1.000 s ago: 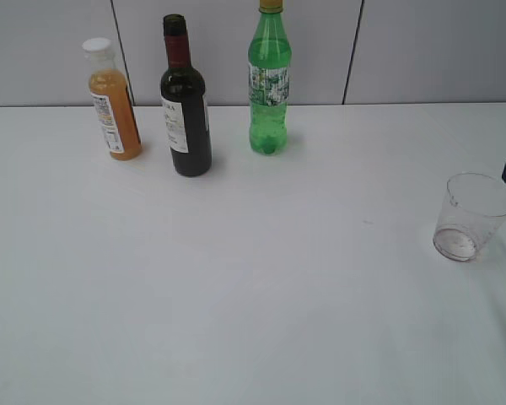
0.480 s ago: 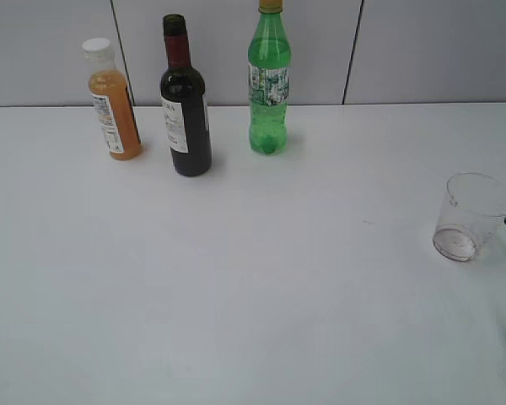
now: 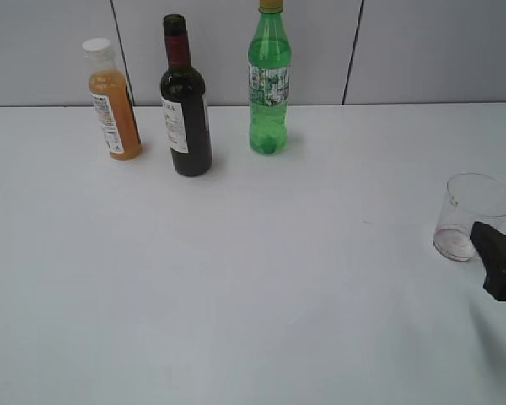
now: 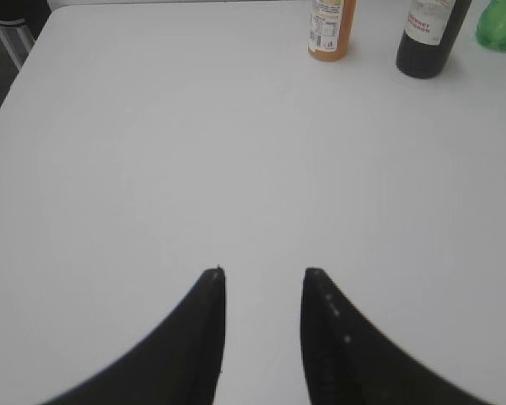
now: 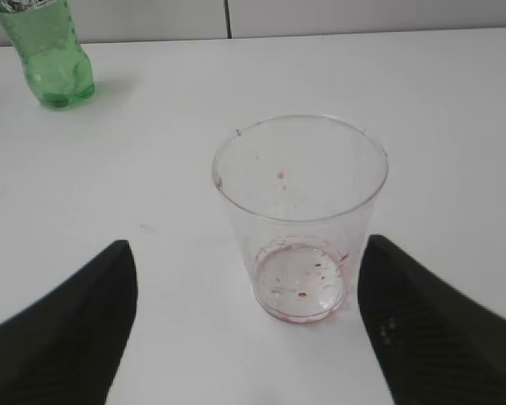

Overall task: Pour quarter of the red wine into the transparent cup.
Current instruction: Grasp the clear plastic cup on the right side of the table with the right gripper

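**Three bottles stand in a row, and the cup waits far off**

Three bottles stand at the back of the white table [image 3: 253, 295]. The red wine [image 3: 185, 118] is in the middle, with the orange juice bottle [image 3: 114, 101] just beside it on one side and the green soda bottle [image 3: 270, 84] near its other side. The transparent cup [image 5: 299, 215] stands upright, well apart from the wine, with pink spots inside. The right gripper [image 5: 244, 325] has its fingers spread wide, still short of the cup, not touching it. The left gripper [image 4: 261, 325] hangs over bare table, fingers a little apart, holding nothing.
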You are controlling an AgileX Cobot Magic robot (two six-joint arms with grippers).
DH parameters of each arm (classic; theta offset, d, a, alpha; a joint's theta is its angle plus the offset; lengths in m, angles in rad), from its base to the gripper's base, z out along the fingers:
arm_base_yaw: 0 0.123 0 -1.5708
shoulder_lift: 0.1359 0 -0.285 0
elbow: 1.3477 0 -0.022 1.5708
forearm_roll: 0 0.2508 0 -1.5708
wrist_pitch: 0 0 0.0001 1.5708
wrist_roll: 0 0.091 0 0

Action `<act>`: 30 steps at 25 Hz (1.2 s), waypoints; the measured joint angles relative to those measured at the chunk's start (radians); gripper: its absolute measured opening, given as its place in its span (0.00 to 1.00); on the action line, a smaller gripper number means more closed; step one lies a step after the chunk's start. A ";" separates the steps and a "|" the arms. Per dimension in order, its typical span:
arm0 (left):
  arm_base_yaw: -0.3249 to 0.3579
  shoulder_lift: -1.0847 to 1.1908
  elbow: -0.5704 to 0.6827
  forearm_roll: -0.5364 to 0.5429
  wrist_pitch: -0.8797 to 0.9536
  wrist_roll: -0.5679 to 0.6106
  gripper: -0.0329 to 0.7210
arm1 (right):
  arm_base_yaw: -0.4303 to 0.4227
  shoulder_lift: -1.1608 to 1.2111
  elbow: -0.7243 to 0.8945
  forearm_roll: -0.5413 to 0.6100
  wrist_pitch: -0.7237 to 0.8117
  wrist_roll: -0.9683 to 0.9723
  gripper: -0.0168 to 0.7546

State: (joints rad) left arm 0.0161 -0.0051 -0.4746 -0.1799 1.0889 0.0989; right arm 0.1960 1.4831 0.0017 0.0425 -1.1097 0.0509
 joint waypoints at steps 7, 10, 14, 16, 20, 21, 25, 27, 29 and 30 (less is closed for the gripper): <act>0.000 0.000 0.000 0.000 0.000 0.000 0.36 | 0.000 0.291 0.000 -0.004 -0.089 0.035 0.89; 0.000 0.000 0.000 0.000 0.000 0.000 0.36 | 0.000 0.344 -0.018 -0.004 -0.089 0.035 0.89; 0.000 0.000 0.000 0.000 0.000 0.000 0.36 | 0.000 0.355 -0.060 -0.003 -0.094 0.035 0.89; 0.000 0.000 0.000 0.000 0.000 0.000 0.36 | 0.000 0.356 -0.080 0.000 -0.096 0.035 0.89; 0.000 0.000 0.000 0.000 0.000 0.000 0.36 | 0.000 0.386 -0.120 0.004 -0.097 0.035 0.89; 0.000 0.000 0.000 0.000 0.000 0.000 0.36 | 0.000 0.405 -0.130 0.004 -0.097 0.035 0.89; 0.000 0.000 0.000 0.000 0.000 0.000 0.36 | 0.000 0.478 -0.168 0.005 -0.100 0.030 0.89; 0.000 0.000 0.000 0.000 0.000 0.000 0.36 | 0.000 0.501 -0.189 0.010 -0.100 0.025 0.89; 0.000 0.000 0.000 0.000 0.000 0.000 0.36 | 0.000 0.516 -0.206 0.018 -0.100 0.024 0.89; 0.000 0.000 0.000 0.000 0.000 0.000 0.36 | 0.000 0.522 -0.216 0.021 -0.100 0.023 0.89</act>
State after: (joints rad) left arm 0.0161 -0.0051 -0.4746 -0.1799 1.0889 0.0989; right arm 0.1960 2.0047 -0.2141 0.0631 -1.2096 0.0739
